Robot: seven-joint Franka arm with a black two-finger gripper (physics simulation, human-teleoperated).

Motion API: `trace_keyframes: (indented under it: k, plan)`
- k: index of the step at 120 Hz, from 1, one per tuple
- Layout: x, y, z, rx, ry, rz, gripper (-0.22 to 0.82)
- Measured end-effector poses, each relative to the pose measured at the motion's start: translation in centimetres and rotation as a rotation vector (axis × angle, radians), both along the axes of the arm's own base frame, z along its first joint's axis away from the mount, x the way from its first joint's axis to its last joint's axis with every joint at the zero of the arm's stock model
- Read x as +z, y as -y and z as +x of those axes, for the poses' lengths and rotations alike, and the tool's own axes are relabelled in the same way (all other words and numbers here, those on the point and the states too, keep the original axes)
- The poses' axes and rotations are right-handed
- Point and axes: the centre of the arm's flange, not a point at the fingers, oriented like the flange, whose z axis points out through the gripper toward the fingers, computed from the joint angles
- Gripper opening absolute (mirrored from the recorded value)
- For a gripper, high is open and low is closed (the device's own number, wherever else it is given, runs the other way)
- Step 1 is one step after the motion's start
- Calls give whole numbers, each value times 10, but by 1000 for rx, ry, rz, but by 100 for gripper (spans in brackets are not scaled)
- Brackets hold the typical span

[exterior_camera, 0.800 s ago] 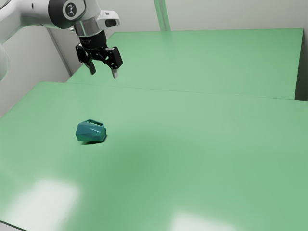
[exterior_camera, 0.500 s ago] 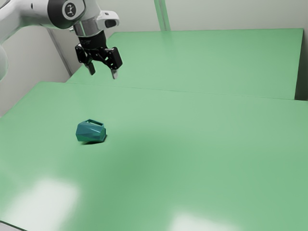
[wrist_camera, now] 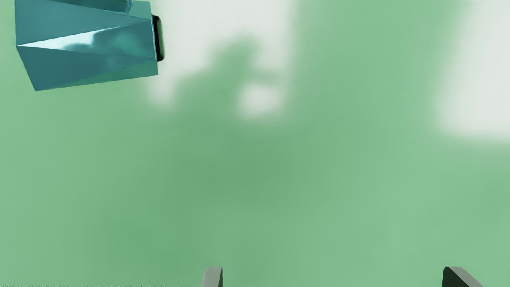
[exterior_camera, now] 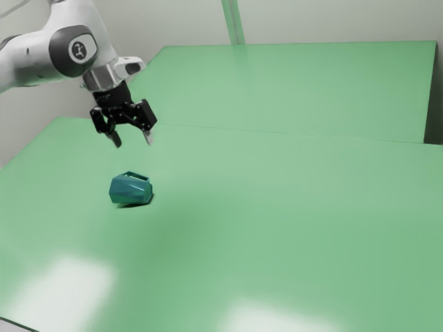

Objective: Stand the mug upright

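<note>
On the green bench (exterior_camera: 263,228), the teal mug (exterior_camera: 130,189) lies on its side; above it hangs the pincer (exterior_camera: 133,141), fingers spread wide apart.

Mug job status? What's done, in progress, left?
Done: no uprighting; the mug lies on its side on the table. In hand: nothing grasped; the gripper hangs open over the table, clear of the mug, probably approaching. Left: likely align, grasp, turn the mug onto its base, release.
</note>
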Motion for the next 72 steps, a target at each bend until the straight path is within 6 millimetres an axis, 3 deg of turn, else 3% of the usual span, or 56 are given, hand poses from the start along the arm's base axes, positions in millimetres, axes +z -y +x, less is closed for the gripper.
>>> trace_keyframes:
  k: [28, 61, 72]
  plan:
    - [-60, -103, 10, 164, -34, -94, 60]
    - [-105, -192, 3, 102, 16, -231, 60]
    - [-122, -212, 4, 56, 66, -292, 60]
